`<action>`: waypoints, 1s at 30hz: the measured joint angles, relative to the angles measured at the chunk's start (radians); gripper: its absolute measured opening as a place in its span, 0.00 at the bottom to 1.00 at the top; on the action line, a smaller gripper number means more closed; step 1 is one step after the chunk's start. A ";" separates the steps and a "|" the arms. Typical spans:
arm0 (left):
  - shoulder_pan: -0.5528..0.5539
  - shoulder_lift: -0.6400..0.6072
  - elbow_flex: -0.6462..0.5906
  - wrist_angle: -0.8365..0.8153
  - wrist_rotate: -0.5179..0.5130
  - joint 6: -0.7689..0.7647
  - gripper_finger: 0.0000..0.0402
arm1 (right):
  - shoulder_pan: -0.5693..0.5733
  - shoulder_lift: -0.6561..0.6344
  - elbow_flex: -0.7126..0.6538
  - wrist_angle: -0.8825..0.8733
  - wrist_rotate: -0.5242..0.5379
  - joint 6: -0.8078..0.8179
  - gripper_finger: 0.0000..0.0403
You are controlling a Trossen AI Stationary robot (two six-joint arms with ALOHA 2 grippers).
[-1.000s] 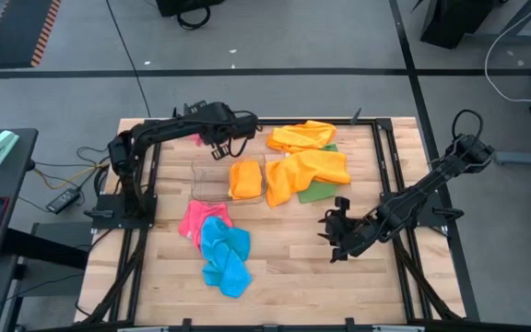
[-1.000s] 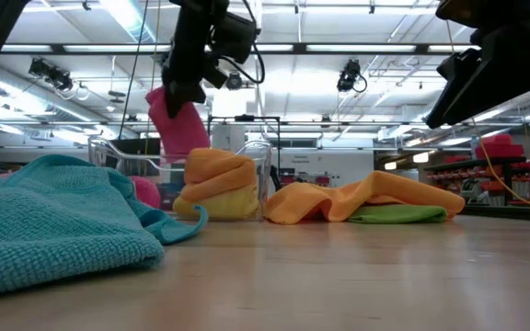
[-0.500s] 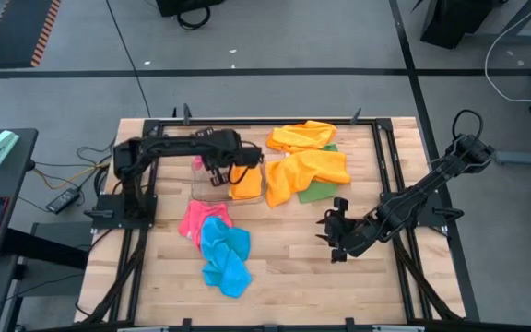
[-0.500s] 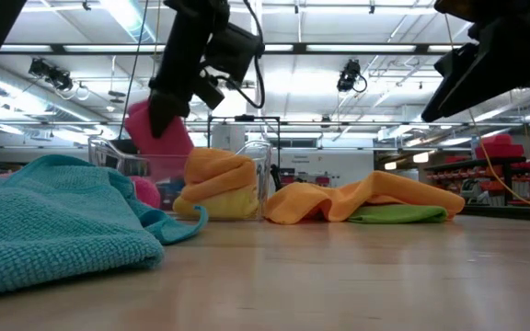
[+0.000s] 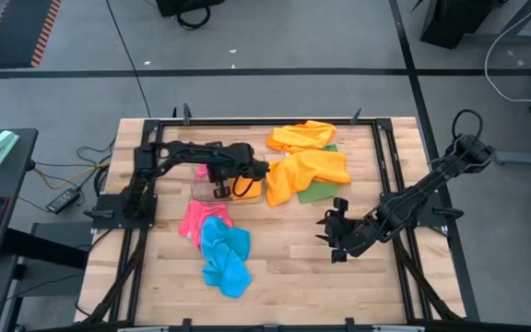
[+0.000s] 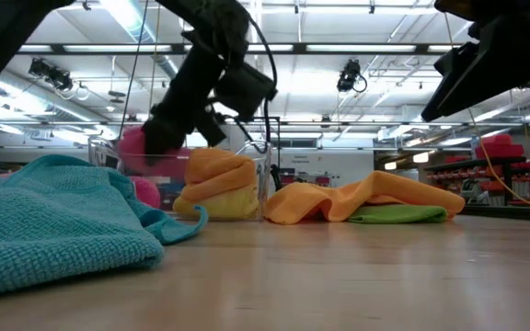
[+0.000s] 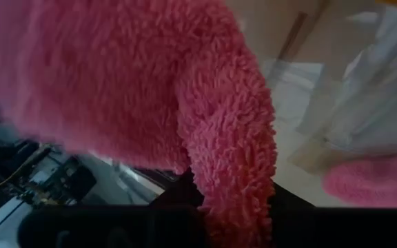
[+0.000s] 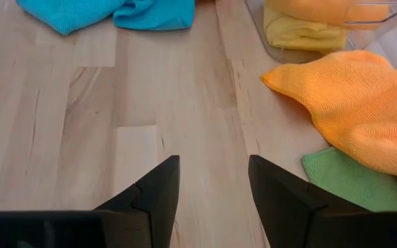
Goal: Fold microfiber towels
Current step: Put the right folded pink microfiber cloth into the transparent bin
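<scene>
Here, left hand [image 5: 218,187] over the clear bin [image 5: 203,190], pinching a folded pink towel [image 7: 150,89] w/ fingers nearly pressed together. Step: stowing the folded towel beside the orange one [image 5: 245,181]. Next: lower, release inside. Right hand [image 8: 212,182] waits spread above the bench [image 5: 293,267], near the green towel [image 5: 224,258].

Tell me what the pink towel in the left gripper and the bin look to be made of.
Pink towel: soft, fluffy microfiber-like pile; looped fuzzy fibres show in the left wrist view, matte. Bin: probably clear hard plastic; the wood and folded orange towel show through its glossy walls.
</scene>
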 joint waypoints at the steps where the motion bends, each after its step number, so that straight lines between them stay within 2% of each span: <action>1: 0.000 0.011 0.000 0.001 0.001 0.003 0.11 | 0.003 0.000 0.000 0.000 0.000 0.000 0.45; 8: -0.001 0.022 0.000 0.002 0.089 0.016 0.09 | 0.004 0.000 0.000 0.001 0.000 0.000 0.45; 14: -0.001 0.022 0.000 0.028 0.094 0.031 0.07 | 0.010 0.000 0.000 0.008 -0.005 0.002 0.45; 21: -0.002 0.022 0.000 0.064 0.148 0.021 0.13 | 0.018 0.000 0.000 0.008 -0.008 0.007 0.45; 30: -0.008 0.022 0.000 0.096 0.153 0.017 0.10 | 0.018 0.000 0.000 0.015 -0.008 0.007 0.45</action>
